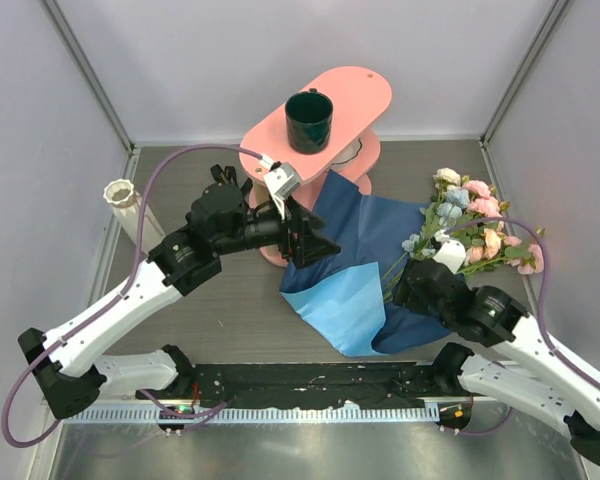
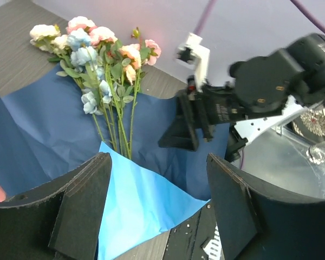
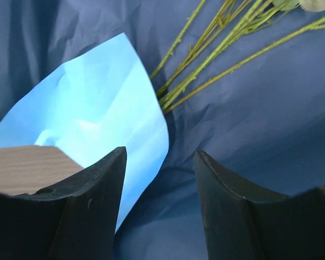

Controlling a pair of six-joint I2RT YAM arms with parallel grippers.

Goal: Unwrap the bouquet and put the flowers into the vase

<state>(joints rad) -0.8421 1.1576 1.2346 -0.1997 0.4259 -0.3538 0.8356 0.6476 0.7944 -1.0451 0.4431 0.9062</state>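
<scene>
Flowers (image 1: 470, 215) lay loose on spread blue wrapping paper (image 1: 370, 235); vase (image 1: 125, 200) stood far left; left fingers (image 2: 81, 211), right fingers (image 3: 92, 216) — both open, empty.

The left pincer (image 1: 315, 240) and right pincer (image 1: 408, 286) have broad, matte-black wedge fingers (image 3: 92, 200) with layered edges. Just behind each sits a small white camera block (image 1: 282, 180), then chunky round black joint housings (image 1: 215, 215), then long white-shelled links (image 1: 100, 325). A purple cable (image 1: 165, 165) loops back from behind each pincer.
</scene>
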